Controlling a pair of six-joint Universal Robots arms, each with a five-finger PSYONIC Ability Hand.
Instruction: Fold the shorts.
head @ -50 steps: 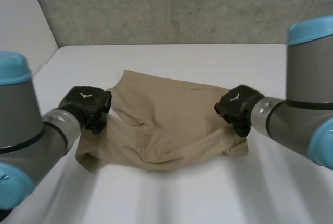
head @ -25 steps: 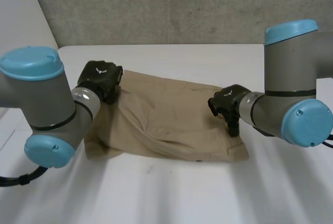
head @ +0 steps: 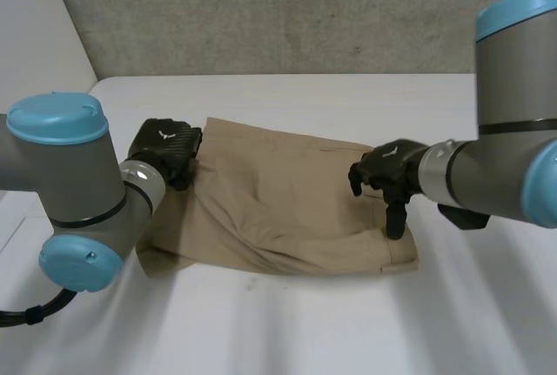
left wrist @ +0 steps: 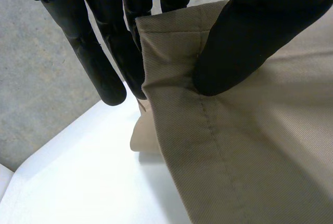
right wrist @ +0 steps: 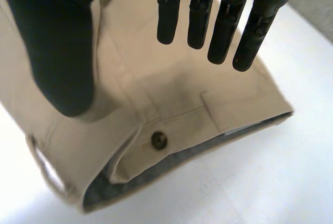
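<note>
— What's holding everything up?
— A white table (head: 287, 323), set against a grey wall.
— And on it?
— Tan shorts (head: 278, 201), spread across the middle (the waistband button (right wrist: 158, 140) shows at their right end).

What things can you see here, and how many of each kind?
shorts: 1
robot hands: 2 (left hand, right hand)
table: 1
Total: 4
</note>
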